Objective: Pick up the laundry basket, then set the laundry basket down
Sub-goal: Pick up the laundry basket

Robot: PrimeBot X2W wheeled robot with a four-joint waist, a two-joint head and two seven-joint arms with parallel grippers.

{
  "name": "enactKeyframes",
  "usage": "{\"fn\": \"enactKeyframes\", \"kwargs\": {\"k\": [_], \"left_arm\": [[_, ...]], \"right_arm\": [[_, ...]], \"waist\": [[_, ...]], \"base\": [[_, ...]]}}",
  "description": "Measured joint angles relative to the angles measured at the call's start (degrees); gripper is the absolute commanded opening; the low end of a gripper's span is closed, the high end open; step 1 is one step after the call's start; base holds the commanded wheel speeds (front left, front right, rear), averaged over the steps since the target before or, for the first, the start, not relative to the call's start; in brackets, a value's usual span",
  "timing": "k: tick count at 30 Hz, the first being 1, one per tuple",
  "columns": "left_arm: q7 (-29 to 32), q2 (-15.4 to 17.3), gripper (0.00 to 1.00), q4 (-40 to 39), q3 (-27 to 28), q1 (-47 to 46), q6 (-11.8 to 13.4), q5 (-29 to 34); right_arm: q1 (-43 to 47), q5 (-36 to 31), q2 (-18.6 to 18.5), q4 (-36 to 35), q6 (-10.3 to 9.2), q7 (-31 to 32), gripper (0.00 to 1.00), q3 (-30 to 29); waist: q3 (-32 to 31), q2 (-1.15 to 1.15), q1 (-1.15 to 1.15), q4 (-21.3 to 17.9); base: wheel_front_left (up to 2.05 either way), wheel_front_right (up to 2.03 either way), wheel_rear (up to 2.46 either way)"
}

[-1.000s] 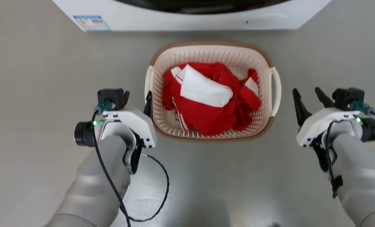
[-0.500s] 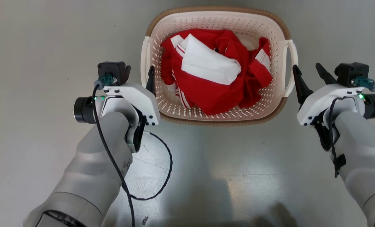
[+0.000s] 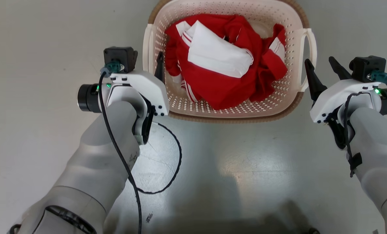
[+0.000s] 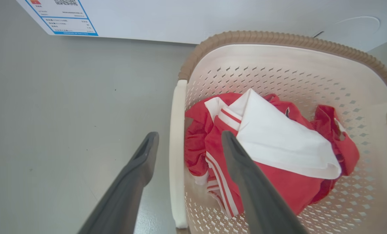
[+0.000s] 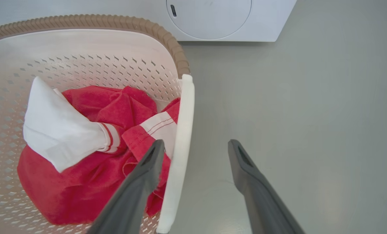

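The laundry basket (image 3: 232, 109) stands on the floor (image 3: 229, 169) at the upper centre of the head view, its far rim cut by the top edge. In the left wrist view the white washing machine (image 4: 180, 16) lies along the top of the frame beyond it. A loose red and white garment (image 3: 226, 65) fills the basket. The left end effector (image 4: 190, 135) is open, with the left loop handle (image 4: 175, 146) lying between its two fingers, one outside the basket and one over the garment. No contact is visible. The right end effector (image 5: 196, 143) is likewise open, with the right loop handle (image 5: 180, 146) between its fingers and nearer the inner one. Handling estimate: the shell is thin perforated plastic, so expect a light, fairly stiff body that may flex at the walls under side load. The soft contents add little weight but may shift. The handle bars look smooth and could slip in a weak grip. Take hold at the middle of each handle bar. Close both sides before lifting, and raise both evenly to prevent tilt.
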Motion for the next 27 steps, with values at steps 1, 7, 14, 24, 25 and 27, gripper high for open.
{"fn": "enactKeyframes", "kwargs": {"k": [1,7,14,24,25,27], "left_arm": [[0.0,0.0,1.0,0.0,-0.1,-0.3,0.1,-0.2],[0.0,0.0,1.0,0.3,-1.8,-2.5,0.9,-0.8],[0.0,0.0,1.0,0.8,-3.9,-4.4,0.9,-3.0],[0.0,0.0,1.0,3.3,-7.6,-7.1,1.4,-6.4],[0.0,0.0,1.0,4.1,-7.8,-7.7,0.9,-6.6],[0.0,0.1,1.0,4.7,-8.3,-8.3,0.5,-6.8]], "right_arm": [[-0.2,0.2,-0.1,0.0,0.0,0.0,1.0,0.3],[-3.0,1.1,-0.2,-0.3,0.0,0.0,1.0,1.8],[-4.6,1.6,-0.3,-0.3,0.0,0.0,1.0,3.2],[-5.8,3.5,0.2,0.2,0.0,0.0,1.0,5.6],[-5.8,3.8,0.4,0.4,0.0,0.0,1.0,5.8],[-5.8,4.3,0.6,0.6,0.0,0.0,1.0,6.4]], "waist": [[0.4,0.0,0.0,0.0],[2.9,0.0,0.0,0.1],[5.2,0.0,0.0,0.2],[6.6,0.0,0.0,0.0],[6.7,0.0,0.0,-0.1],[6.8,0.0,0.0,-0.2]], "base": [[0.0,0.0,0.0],[0.0,0.0,0.0],[0.0,0.0,0.0],[0.0,0.0,0.0],[0.0,0.0,0.0],[0.0,0.0,0.0]]}}
